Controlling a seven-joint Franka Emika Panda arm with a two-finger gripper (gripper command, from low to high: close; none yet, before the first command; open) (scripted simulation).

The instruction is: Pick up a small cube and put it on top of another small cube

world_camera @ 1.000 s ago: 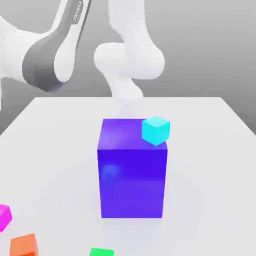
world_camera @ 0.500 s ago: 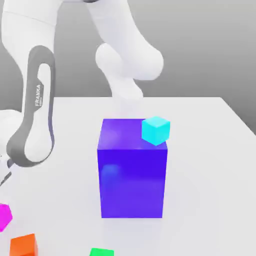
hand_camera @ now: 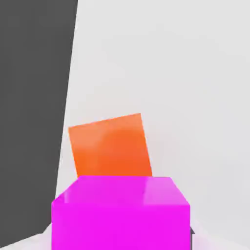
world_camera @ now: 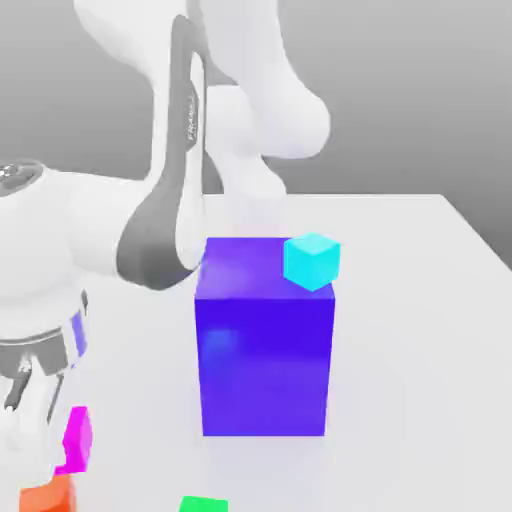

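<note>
At the exterior view's left, the white Franka arm (world_camera: 170, 170) bent down over the near corner of the white table (world_camera: 420, 300), its hand low above the surface. The gripper (world_camera: 50, 440) was clamped shut on the small magenta-pink cube (world_camera: 76, 440), which sat between the fingers at the table's near left corner, close above the surface; whether it touched the table could not be told. Just below it in that view, at the frame's lower edge, lay the small orange cube (world_camera: 45, 495), close beside the pink one. The hand view showed the same pair: the magenta-pink cube (hand_camera: 121, 212) large in the foreground and the orange cube (hand_camera: 110, 146) flat on the table just past it, with the table's edge and dark floor to one side. Further right along the lower edge, a small green cube (world_camera: 203, 504) was partly cut off. At centre stood the big blue-purple block (world_camera: 265, 350), upright on the table. On its top, at the near right corner, sat the small cyan cube (world_camera: 311, 261), well apart from the gripper.
</note>
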